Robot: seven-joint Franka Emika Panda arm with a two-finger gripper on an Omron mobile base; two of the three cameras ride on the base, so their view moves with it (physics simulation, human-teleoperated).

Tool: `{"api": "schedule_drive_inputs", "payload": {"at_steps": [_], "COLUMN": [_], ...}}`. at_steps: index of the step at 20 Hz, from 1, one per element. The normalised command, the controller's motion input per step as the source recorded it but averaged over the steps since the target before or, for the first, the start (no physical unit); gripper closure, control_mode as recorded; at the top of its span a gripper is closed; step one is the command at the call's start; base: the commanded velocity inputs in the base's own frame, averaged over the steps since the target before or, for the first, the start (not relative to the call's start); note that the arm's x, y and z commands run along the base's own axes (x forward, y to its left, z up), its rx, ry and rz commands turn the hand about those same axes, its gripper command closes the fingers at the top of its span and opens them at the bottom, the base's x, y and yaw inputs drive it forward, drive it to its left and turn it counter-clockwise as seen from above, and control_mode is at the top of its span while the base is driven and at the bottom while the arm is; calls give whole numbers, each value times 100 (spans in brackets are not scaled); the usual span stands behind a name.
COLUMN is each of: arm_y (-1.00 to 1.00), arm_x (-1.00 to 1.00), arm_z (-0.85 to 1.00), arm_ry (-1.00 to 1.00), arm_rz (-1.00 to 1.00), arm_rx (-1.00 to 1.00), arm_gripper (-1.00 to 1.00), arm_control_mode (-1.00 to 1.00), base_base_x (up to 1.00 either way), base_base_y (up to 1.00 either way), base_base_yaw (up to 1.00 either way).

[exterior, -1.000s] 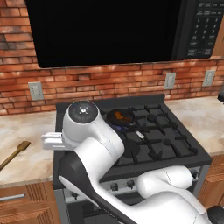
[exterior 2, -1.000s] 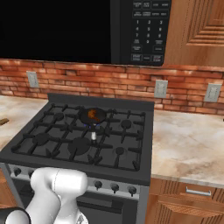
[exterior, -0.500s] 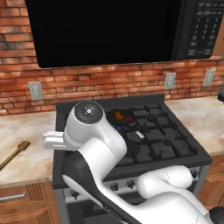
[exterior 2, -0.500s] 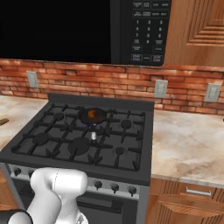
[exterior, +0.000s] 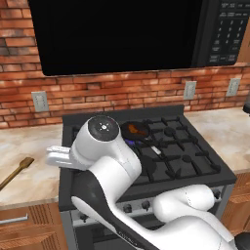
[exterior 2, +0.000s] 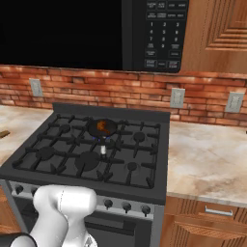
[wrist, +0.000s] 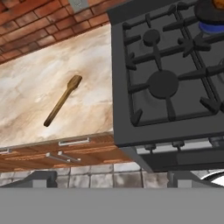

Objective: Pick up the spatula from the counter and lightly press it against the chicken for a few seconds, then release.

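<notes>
I see a black stove [exterior 2: 144,159], a microwave [exterior 2: 159,29] above it, marble bench [exterior 2: 207,159] flanking it, and a brick wall [exterior 2: 96,87] behind it.

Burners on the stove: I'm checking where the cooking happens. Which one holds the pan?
The back middle burner: the pan sits on it, with blue showing beneath; the rest stand bare.

1. the arm [exterior: 114,168] rises from in front of the stove [exterior: 190,163] and bends high over its front left corner.
2. the wrist [exterior: 61,156] points left, jutting past the stove's left edge.
3. the gripper [wrist: 114,180] faces down at the stove's left side, tilted, jaws spread wide and empty.
</notes>
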Motion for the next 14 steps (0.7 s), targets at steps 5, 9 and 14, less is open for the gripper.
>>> {"api": "schedule_drive_inputs", "payload": {"at_steps": [5, 9, 14], "arm_y": [22, 19, 25], "arm_x": [1, 3, 10], "arm_z": [0, 0, 0], "arm_ry": [0, 3, 4], "arm_rz": [0, 0, 1], "arm_rx": [0, 1, 0], "arm_gripper": [-100, -100, -100], "arm_control_mode": [-100, -100, -100], "base_base_x": [0, 0, 0], "base_base_y": [0, 0, 0], "base_base_yaw": [0, 0, 0]}}
